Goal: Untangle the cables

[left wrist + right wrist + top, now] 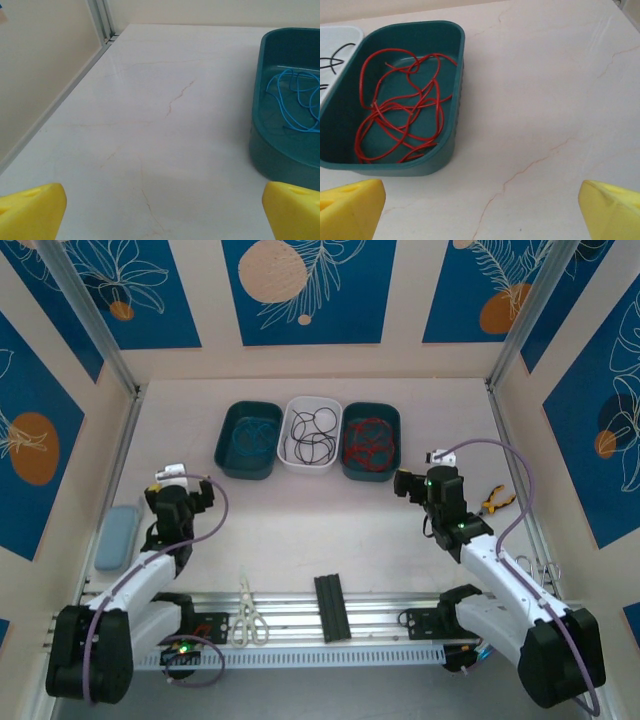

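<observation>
Three trays stand in a row at the back of the table. The left teal tray holds blue cables. Black cables lie in the white middle tray. Red cables lie coiled in the right teal tray. My left gripper is open over bare table, left of and nearer than the trays. My right gripper is open, just in front of the red-cable tray, nothing between its yellow fingertips.
A light blue case lies at the left edge. Orange-handled pliers rest at the right. Scissors and a black bar sit on the front rail. The table's middle is bare marble.
</observation>
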Motion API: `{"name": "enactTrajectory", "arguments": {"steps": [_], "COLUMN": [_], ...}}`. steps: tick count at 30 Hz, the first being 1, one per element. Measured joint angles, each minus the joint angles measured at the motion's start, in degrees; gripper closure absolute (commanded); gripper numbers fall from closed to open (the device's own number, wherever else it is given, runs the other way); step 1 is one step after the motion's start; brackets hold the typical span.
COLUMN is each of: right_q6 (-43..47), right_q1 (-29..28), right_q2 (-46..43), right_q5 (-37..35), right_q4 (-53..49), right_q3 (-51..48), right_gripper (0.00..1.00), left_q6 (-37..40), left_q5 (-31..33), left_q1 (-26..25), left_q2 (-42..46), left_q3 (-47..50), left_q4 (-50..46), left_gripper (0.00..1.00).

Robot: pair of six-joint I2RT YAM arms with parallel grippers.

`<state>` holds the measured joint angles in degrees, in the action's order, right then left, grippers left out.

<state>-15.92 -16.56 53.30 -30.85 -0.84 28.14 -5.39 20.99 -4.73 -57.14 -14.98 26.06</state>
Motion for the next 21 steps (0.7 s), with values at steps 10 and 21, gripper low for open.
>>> {"name": "enactTrajectory", "arguments": {"steps": [10,21], "right_q6": [5.25,8.59], "right_q1": [3.85,5.95], "right_q2": [4.61,5.46], "right_q5": [3.45,8.48], "right_q4": [7.89,17.42], "right_q3": [-0.92,-3.96], "right_gripper": [0.01,0.01], "left_q6": [-0.66,0.00], "left_q5": [-14.69,-25.99], "left_q1": [7.58,8.33], "left_q2": [-12.33,-23.04], "left_q3": [2.82,4.68], "left_q4": [19.63,36.96], "left_gripper": [0.00,0.00]}}
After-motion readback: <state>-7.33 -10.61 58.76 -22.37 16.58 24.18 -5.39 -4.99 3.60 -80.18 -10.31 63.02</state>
